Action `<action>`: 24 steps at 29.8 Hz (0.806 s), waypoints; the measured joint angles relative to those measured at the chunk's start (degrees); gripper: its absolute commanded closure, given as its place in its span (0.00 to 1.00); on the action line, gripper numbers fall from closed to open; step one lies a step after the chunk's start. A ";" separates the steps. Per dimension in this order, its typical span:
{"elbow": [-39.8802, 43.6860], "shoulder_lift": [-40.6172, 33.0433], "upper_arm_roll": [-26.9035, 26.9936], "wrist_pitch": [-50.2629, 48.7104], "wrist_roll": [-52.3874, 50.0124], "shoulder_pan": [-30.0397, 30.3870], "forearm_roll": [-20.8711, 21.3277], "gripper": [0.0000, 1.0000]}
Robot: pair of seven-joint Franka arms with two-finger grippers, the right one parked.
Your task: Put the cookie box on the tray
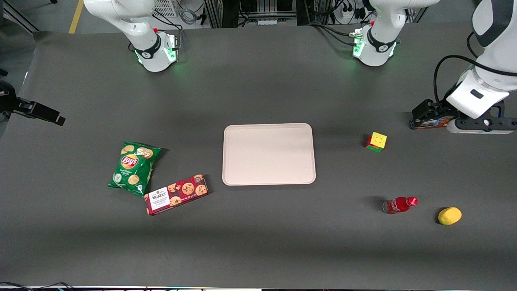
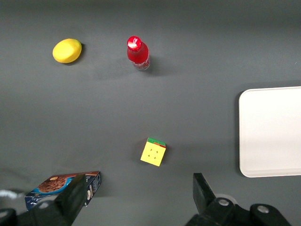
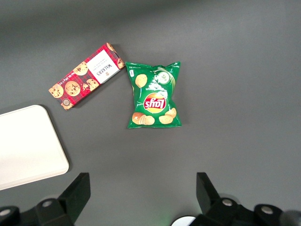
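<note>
Gripper (image 2: 136,200) hovers jaws apart, empty, beside the box (image 2: 63,187) at the working arm's end of the table (image 1: 258,242), likely lining up a grasp. Tray (image 1: 269,154) sits bare at table centre, cube (image 1: 376,142) between them.

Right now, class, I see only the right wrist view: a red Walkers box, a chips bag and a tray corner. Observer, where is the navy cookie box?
Observer: The cookie box lies toward the working arm's end of the table, off the tray.
Operator: Where is the pincer?
Observer: The pincer is open above the table. The box sits beside one finger, not between the two.
Operator: Is anything between the box and the tray?
Observer: A yellow-topped cube stands on the table roughly between them.
</note>
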 measured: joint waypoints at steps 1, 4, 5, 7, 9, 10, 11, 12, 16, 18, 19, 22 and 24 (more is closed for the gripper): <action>0.02 0.02 0.00 0.00 0.01 0.00 0.00 0.00; 0.05 0.02 0.00 0.00 0.06 0.00 0.00 0.00; 0.07 0.03 0.00 0.00 0.07 0.00 0.00 0.00; 0.11 0.03 0.00 -0.02 0.07 0.00 0.00 0.00; 0.16 0.03 0.00 -0.02 0.08 0.00 0.00 0.00; 0.17 0.03 0.00 -0.03 0.08 0.00 0.00 0.00; 0.19 0.03 0.00 -0.03 0.09 0.00 0.00 0.00; 0.20 0.03 0.00 -0.03 0.10 0.00 0.00 0.00; 0.26 0.03 0.00 -0.05 0.17 0.00 0.00 0.00; 0.32 0.03 0.00 -0.14 0.22 0.00 0.00 0.00; 0.39 0.03 0.00 -0.25 0.25 0.00 0.00 0.00; 0.86 0.03 0.00 -1.41 0.28 0.00 0.00 0.00; 1.28 0.03 -0.01 -2.23 0.30 0.00 0.00 0.00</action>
